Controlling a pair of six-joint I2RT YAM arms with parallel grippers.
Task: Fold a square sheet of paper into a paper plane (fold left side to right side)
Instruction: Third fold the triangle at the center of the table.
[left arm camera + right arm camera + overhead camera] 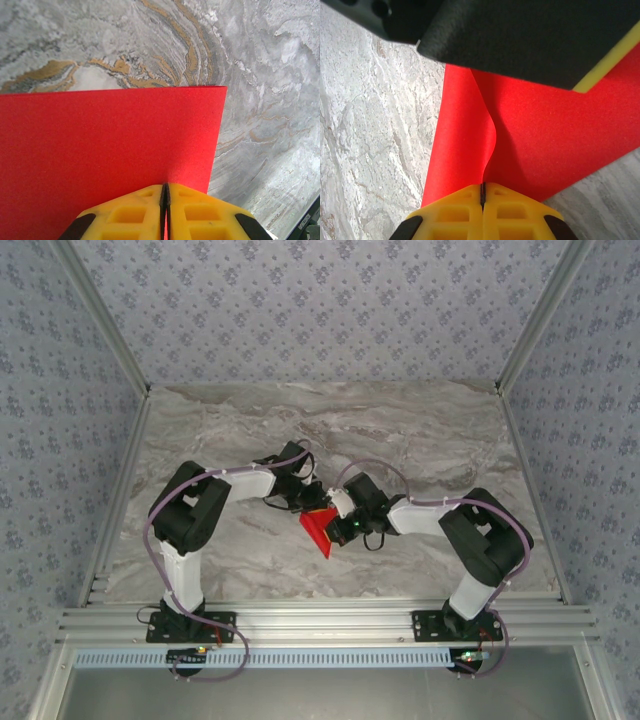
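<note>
**My left end effector** point(165, 189): the yellow pads point(132, 212) are pressed together at the seam, pressed down on top of the sheet of paper point(100, 145). From the pads the sheet runs away as a flat red panel. Its far edge is straight and ends at the right in a square corner, beyond which lies the open marbled worktop point(265, 65).

**My right end effector** point(483, 187): the pads are likewise together, clamped on a lifted, curving edge of the sheet that runs into the seam. A red layer lies on either side of that edge. A dark body point(520, 35) with a yellow strip crosses above the sheet.

**Top view:** both end effectors meet near the worktop's middle, with the sheet a pointed red shape between them, its tip toward the arm bases. Open worktop stretches on every side to the aluminium frame point(118, 495).
</note>
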